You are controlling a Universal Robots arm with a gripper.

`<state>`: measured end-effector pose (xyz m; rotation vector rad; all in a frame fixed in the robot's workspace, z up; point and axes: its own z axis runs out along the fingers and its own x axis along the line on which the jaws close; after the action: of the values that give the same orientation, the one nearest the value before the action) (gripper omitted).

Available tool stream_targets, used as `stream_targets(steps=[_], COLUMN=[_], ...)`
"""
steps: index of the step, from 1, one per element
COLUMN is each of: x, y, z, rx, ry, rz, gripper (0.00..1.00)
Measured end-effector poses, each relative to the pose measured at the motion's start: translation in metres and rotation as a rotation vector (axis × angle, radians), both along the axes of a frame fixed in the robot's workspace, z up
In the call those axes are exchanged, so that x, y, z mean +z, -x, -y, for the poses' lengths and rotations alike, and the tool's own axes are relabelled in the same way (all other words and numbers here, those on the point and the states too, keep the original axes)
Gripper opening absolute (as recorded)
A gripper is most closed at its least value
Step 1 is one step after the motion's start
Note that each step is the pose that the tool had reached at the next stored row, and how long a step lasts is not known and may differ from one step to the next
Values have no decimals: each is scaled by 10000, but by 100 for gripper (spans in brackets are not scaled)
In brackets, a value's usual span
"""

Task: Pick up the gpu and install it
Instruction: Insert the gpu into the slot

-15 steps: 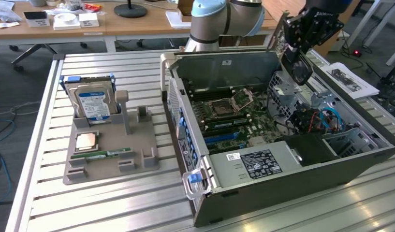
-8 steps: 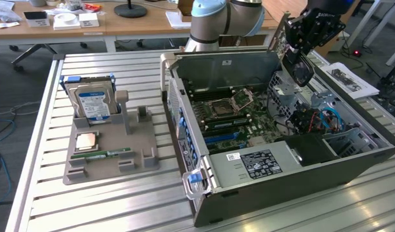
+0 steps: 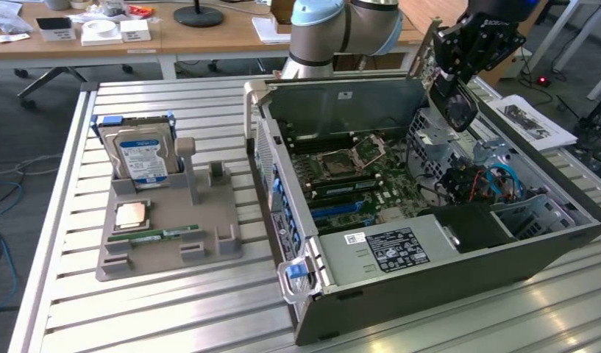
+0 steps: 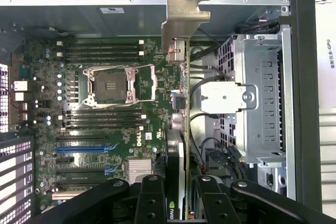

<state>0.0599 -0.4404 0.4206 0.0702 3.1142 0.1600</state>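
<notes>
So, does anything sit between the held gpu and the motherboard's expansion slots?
Nothing visible. The gripper holds the gpu above the open case; the expansion slots are bare, and the black cables lie beside the drive cage.

The worktop (image 3: pixel 182 316) is ribbed, pale matt metal. The gpu (image 4: pixel 181 30) carries a dull silvery metal bracket, and the computer case (image 3: pixel 447 279) is smooth dark-grey sheet metal with a satin sheen.
</notes>
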Motion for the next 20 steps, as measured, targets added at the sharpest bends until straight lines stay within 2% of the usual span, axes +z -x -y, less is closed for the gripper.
stream_targets(steps=[4,7,20], x=[0,-1,-9], y=[0,0,4], z=[0,0,0], rx=[33,270,2222], ry=[0,0,2], rz=[0,0,-1], gripper=[27,27,27])
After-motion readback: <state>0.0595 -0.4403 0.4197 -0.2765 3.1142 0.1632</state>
